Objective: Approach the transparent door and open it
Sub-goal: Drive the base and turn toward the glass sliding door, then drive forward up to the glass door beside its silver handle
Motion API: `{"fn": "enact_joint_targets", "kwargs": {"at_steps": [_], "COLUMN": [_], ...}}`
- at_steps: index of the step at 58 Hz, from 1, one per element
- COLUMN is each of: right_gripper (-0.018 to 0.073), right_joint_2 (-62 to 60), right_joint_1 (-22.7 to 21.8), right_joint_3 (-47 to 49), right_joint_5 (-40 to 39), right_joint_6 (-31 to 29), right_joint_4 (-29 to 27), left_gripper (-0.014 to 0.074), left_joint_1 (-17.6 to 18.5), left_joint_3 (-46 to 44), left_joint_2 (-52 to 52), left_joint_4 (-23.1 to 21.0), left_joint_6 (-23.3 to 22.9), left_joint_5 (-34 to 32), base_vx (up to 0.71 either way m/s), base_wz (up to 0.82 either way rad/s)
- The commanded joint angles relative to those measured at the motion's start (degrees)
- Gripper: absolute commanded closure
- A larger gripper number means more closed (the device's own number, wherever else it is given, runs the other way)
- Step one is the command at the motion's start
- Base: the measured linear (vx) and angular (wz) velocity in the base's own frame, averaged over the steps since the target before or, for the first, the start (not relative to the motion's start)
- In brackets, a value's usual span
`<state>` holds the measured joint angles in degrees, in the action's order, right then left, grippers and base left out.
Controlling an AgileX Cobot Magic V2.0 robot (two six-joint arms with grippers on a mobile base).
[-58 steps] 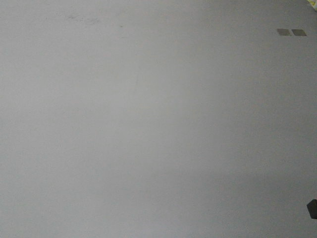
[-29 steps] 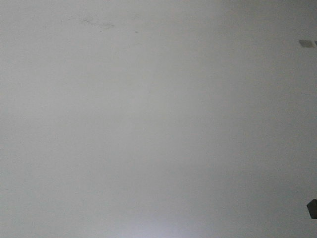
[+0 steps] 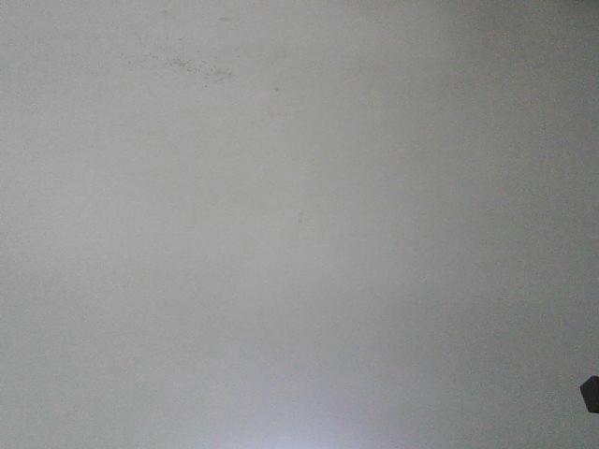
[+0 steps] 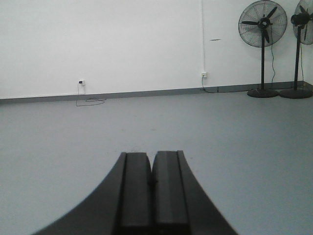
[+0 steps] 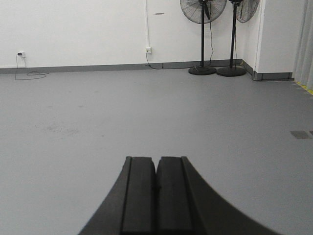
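The transparent door is not caught in any of the three views, so neither its facing nor its long axis can be told. In the front-facing view only bare grey floor [image 3: 299,281] is seen, marked by faint scuffs [image 3: 198,67] near the top, with a small dark object [image 3: 590,394] cut off at the right edge and too little shown to be identified. In the left wrist view the left gripper [image 4: 152,156] is seen with its black fingers pressed together and nothing between them. Open floor is seen beyond it, up to a white wall [image 4: 122,44] with a grey skirting [image 4: 146,93]. A wall socket [image 4: 81,82] with a loose cable [image 4: 90,102] on the floor is seen at the left. A thin vertical conduit [image 4: 201,34] is run down to a second socket [image 4: 204,74]. Two black pedestal fans are stood at the right, one whole [image 4: 262,23] and the other [image 4: 304,19] clipped by the frame. In the right wrist view the right gripper [image 5: 156,160] is likewise closed on nothing. A white corner post [image 5: 276,34] is seen at the right. A small rectangular floor patch [image 5: 299,134] and a yellow floor marking [image 5: 304,86] are partly cut off, and grey vertical folds [image 5: 305,44] at the far edge cannot be made out.
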<state>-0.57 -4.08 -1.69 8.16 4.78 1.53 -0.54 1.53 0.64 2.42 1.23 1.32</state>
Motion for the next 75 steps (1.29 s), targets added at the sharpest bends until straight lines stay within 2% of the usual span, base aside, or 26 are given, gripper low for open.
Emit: {"fn": "enact_joint_targets", "kwargs": {"at_steps": [1, 31, 75], "right_gripper": [0.0567, 0.0567, 0.0567], "right_joint_2": [-0.78, -0.78, -0.78], "right_joint_1": [-0.3, -0.3, -0.3], "right_joint_3": [-0.83, -0.83, -0.83], "right_joint_5": [-4.6, -4.6, -4.6], "right_joint_6": [-0.45, -0.45, -0.45], "right_joint_4": [0.07, 0.07, 0.07], "left_gripper": [0.0602, 0.0602, 0.0602], "left_joint_1": [0.05, 0.05, 0.05], "left_joint_3": [1.81, 1.81, 1.81], "left_joint_2": [0.73, 0.73, 0.73], "left_joint_4": [-0.52, -0.52, -0.52], "left_joint_6": [-0.17, -0.17, -0.17], "left_joint_5": [-4.59, -4.59, -4.69], "base_vx": [0.61, 0.67, 0.76], "base_wz": [0.01, 0.16, 0.57]}}
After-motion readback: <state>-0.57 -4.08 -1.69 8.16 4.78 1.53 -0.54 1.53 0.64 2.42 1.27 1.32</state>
